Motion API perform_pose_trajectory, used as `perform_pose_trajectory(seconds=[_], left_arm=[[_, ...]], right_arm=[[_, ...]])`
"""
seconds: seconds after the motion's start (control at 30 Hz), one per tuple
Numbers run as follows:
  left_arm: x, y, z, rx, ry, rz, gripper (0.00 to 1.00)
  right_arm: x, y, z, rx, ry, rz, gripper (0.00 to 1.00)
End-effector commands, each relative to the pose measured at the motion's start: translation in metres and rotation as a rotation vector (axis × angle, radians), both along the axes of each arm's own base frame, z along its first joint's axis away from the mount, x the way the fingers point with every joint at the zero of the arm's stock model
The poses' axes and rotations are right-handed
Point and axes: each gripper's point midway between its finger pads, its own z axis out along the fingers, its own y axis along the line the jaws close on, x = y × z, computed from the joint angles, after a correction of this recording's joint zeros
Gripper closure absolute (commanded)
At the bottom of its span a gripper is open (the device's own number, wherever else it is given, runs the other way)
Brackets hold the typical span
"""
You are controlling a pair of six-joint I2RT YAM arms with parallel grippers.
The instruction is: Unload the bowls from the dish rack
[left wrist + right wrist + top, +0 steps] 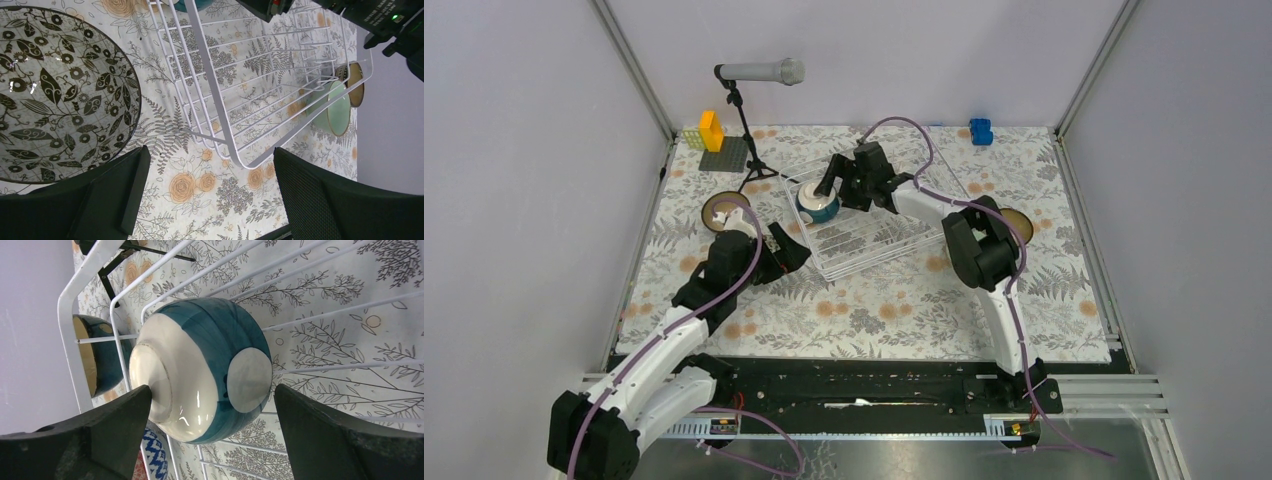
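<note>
**Teal bowl in rack, straddled by wide-open right claw**

Standing upside down in the far left corner of the dish rack [879,235]: one teal bowl [215,370], white around the foot, round foot turned toward the right wrist camera. No other bowl seen inside the rack.

Straddled by the right claw [212,395], spread wide, gripping nothing. One finger right at the bowl's foot, contact impossible to confirm; the other just beside the bowl's wall.

Left claw [210,200] equally wide open and empty, over the desk [874,310] just outside the rack's left side.

Beside that claw, one floral bowl [55,90], cut off by the frame edge. Past the rack's right side, one pale green bowl [337,107] and one dark brown bowl [356,85] behind it, both partly screened by wires. Left of the rack, one dark bowl [95,355] with a tan inside. Only a sliver of one zigzag bowl [156,457] visible.
</note>
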Motion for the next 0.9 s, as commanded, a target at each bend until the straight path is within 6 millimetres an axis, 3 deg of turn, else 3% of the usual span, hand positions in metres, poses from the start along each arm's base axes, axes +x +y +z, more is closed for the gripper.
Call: perform_pose_trajectory(seconds=[0.0,0.2,0.33,0.57,0.87], left_arm=[[0.006,-0.002,0.027,-0.020,-0.096,-0.013,0.01],[0.005,0.001,0.032,-0.010,-0.116,-0.009,0.01],[0.005,0.002,0.033,0.000,-0.117,-0.008,0.01],[0.004,0.003,0.039,0.000,-0.121,-0.006,0.01],[0.001,0.006,0.043,-0.009,-0.126,0.010,0.01]], right_arm=[[0.000,0.013,-0.003,0.062,0.010,0.013,0.00],[-0.001,0.021,0.002,0.145,0.034,0.014,0.00],[0.000,0.021,0.019,0.192,0.010,0.001,0.02],[-0.005,0.012,0.059,0.195,-0.084,0.016,0.24],[-0.017,-0.022,0.095,0.071,-0.211,-0.011,0.37]])
